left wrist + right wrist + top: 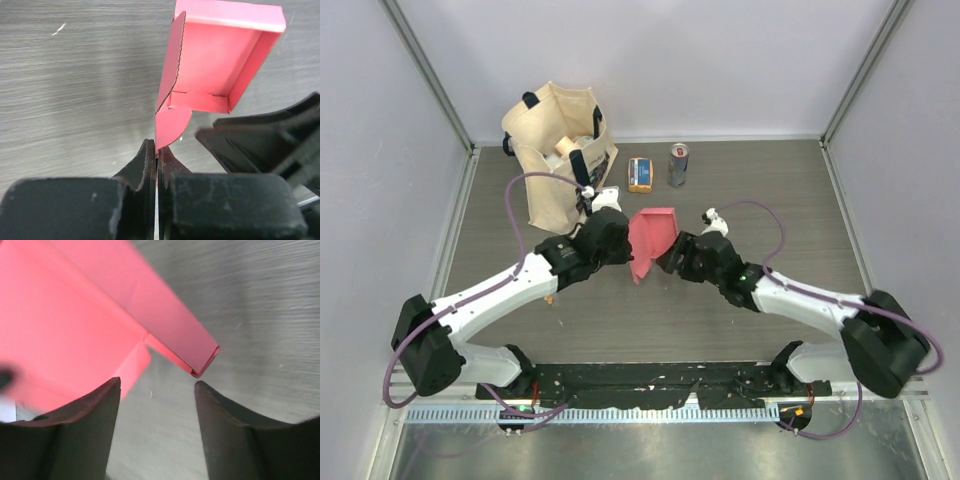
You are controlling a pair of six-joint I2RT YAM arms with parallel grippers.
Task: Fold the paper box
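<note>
Paper box [653,238] is held half-formed near the middle of the table [770,200], pinched by its rounded flap [172,125] in the closed left gripper [156,152], apparently so that its tray side is presented to the right gripper [157,390], whose jaws are parted and empty just beside it.

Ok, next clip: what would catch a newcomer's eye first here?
The pinkish-red paper box, half folded into an open tray, is dead centre in the top view. The left claw is shut on its rounded flap; the right claw stands open beside it. A beige tote bag stands at the far left.
</note>
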